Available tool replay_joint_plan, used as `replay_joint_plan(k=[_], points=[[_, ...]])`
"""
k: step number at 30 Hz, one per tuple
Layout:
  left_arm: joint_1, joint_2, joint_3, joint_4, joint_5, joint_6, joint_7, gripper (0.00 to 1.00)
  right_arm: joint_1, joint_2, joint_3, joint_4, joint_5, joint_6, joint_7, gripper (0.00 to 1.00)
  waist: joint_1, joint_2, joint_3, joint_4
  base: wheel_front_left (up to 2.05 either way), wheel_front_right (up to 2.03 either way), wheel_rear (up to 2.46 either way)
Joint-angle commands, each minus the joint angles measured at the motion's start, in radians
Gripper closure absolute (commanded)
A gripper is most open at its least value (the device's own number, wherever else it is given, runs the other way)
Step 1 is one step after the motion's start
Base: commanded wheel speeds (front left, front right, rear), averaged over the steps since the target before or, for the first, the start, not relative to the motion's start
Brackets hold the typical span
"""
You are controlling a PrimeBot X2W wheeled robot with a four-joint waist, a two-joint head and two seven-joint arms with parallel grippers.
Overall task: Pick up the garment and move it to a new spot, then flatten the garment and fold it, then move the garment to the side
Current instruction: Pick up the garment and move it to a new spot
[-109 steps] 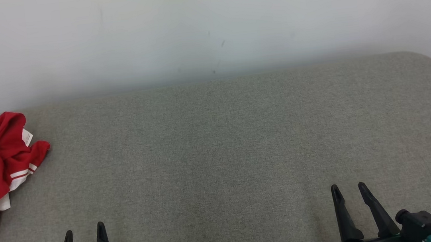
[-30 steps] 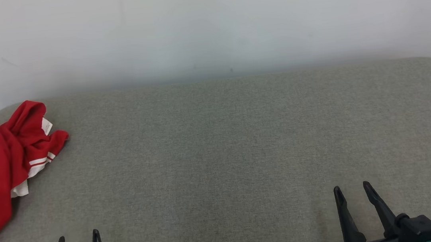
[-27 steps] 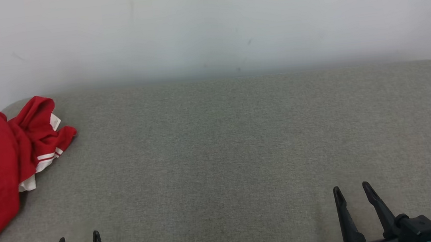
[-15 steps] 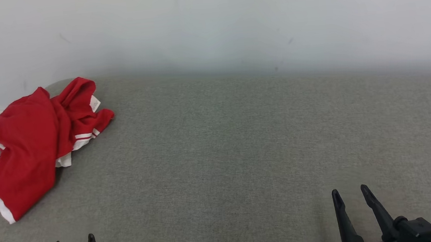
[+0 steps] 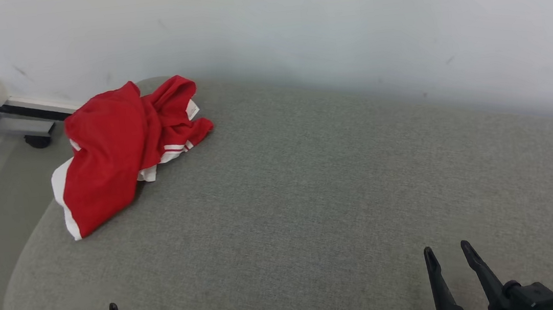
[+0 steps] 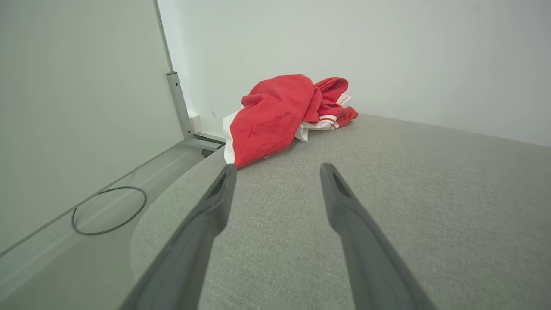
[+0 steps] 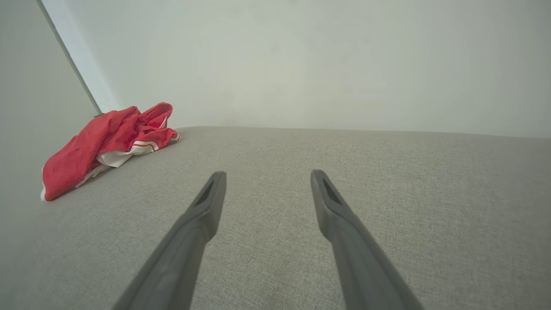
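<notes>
Left wrist view: the left gripper is wide open with nothing in it, low over the grey cushion. The right gripper is wide open and empty too. The red shirt lies in a crumpled heap at the far left corner of the cushion, close to the wall (well apart from both grippers). To pick it up well, the left arm should reach out, come down on a thick bunched part, and pinch plenty of cloth, not just the thin white edge.
</notes>
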Motion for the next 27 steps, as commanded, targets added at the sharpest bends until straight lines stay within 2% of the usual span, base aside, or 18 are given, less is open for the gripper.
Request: replay_joint_plan(k=[1,7,13,20,27], points=[[0.008,-0.001,0.002,0.001,0.003,0.003,-0.004,0.00,0.007,-0.001,0.001,0.000,0.001,0.004,-0.001,0.00,0.0000,0.0000,-0.009,0.052,0.00,0.00,0.00],[0.023,-0.001,0.018,0.011,0.007,0.000,-0.004,0.00,0.018,-0.001,0.015,0.005,0.013,0.004,-0.001,0.00,0.0000,0.0000,-0.028,0.113,0.00,0.00,0.00],[0.024,-0.001,0.024,0.011,0.004,-0.004,-0.004,0.00,0.009,-0.001,0.021,0.005,0.015,0.004,-0.001,0.00,0.0000,0.0000,-0.027,0.128,0.00,0.00,0.00],[0.018,-0.002,0.043,0.013,0.001,-0.002,-0.004,0.00,0.011,-0.002,0.033,0.005,0.015,0.004,-0.001,0.00,0.0000,0.0000,-0.018,0.109,0.00,0.00,0.00],[-0.057,-0.001,0.064,0.025,-0.024,-0.007,-0.003,0.00,-0.016,-0.001,0.038,0.004,-0.005,0.004,-0.001,0.00,0.0000,0.0000,0.014,0.058,0.00,0.00,0.00]])
